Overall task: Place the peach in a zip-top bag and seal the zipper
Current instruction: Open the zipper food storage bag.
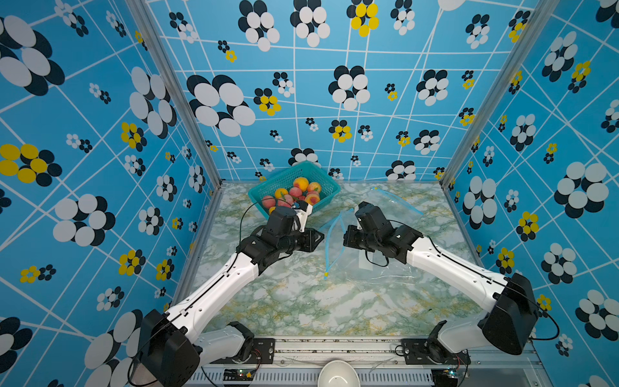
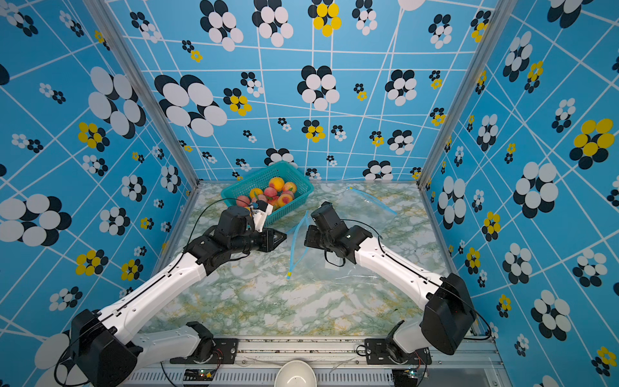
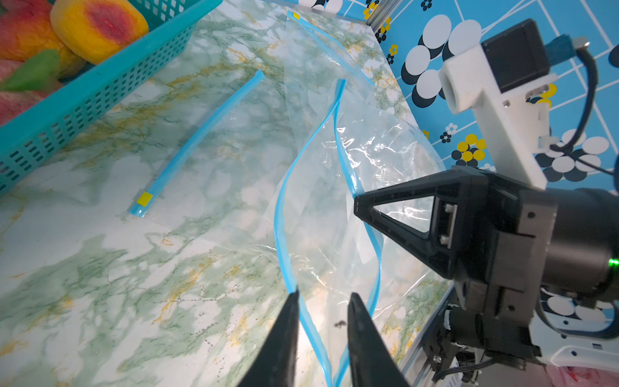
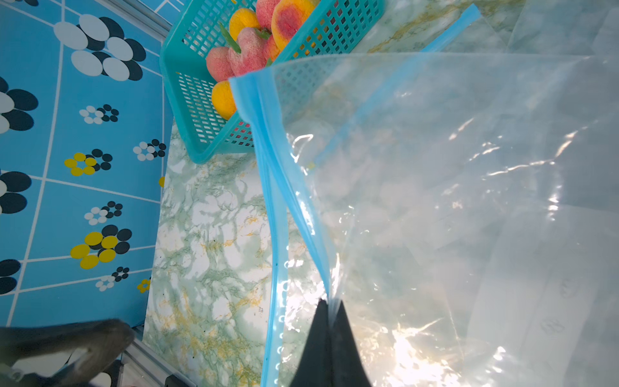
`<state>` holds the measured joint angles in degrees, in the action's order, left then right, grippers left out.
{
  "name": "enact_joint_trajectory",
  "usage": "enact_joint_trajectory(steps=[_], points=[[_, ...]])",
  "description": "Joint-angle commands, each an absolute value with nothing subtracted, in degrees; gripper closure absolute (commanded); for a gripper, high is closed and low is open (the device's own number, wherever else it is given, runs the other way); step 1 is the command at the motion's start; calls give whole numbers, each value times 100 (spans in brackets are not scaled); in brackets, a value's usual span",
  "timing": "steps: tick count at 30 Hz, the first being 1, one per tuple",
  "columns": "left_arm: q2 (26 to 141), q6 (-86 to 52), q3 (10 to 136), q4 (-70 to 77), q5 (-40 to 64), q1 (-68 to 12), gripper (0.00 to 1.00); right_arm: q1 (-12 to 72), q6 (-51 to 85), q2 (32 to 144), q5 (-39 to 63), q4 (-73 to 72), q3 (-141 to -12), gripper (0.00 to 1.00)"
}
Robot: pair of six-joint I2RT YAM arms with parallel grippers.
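In both top views, orange-and-pink peaches (image 1: 300,183) fill a teal plastic mesh basket (image 1: 281,179) at the marbled green table's (image 1: 301,301) far edge, near the left gripper (image 1: 316,237), the closer arm's. Left wrist view: its jaws stand apart astride the blue zipper strip (image 3: 284,174) of the clear zip-top bag (image 3: 335,187). Right wrist view: the right gripper (image 4: 330,306) pinches the bag's other lip, mouth gaping toward the basket.

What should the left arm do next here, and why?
Probably close the open left gripper on the bag's free lip, to hold the mouth open: the right gripper is shut on one lip of the bag, its mouth gapes, and nothing is inside.
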<state>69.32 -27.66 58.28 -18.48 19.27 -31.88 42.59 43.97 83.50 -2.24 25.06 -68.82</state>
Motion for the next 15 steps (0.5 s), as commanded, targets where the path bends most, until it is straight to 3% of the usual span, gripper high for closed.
enact_joint_trajectory(steps=[1, 2, 7, 13, 15], points=[[7096, -2686, 5834, -2081, 1750, -3129, 58, 4237, 4129, 8156, 60, 2481, -6863, 100], [7208, -2672, 5845, -2094, 1772, -3129, 50, 4232, 4084, 8161, 163, 2487, -6889, 100], [7660, -2609, 5957, -2040, 1409, -3308, 38, 4232, 3969, 8141, 626, 2452, -6930, 100], [8176, -2599, 6101, -1772, 1595, -3289, 45, 4231, 3955, 7986, 1046, 2381, -6857, 100], [8276, -2677, 6127, -1615, 1811, -3297, 53, 4235, 3964, 7919, 1074, 2377, -6830, 100]])
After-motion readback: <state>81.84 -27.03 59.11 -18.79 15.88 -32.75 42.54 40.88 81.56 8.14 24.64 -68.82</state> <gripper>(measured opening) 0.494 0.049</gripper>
